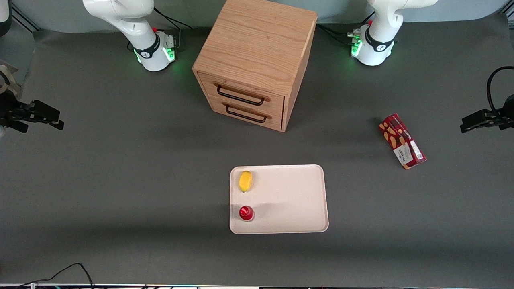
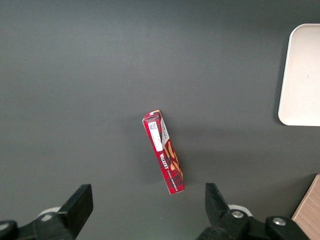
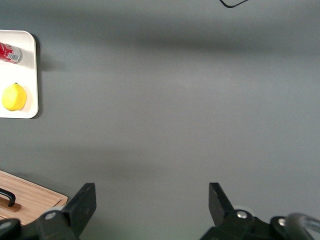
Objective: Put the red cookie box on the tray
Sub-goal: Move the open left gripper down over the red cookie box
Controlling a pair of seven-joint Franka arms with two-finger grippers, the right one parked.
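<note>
The red cookie box (image 1: pixel 401 140) lies flat on the dark table, toward the working arm's end, well apart from the tray (image 1: pixel 289 196). The tray is cream-white and sits in front of the drawer cabinet, nearer the front camera. My left gripper (image 1: pixel 468 124) hangs above the table's edge at the working arm's end, beside the box and not touching it. In the left wrist view the gripper (image 2: pixel 147 210) is open with nothing between its fingers, the box (image 2: pixel 164 152) lies below it, and a corner of the tray (image 2: pixel 302 75) shows.
A yellow lemon (image 1: pixel 245 181) and a small round red can (image 1: pixel 246 212) sit on the tray along its edge toward the parked arm. The wooden drawer cabinet (image 1: pixel 257 56) stands mid-table, farther from the front camera than the tray.
</note>
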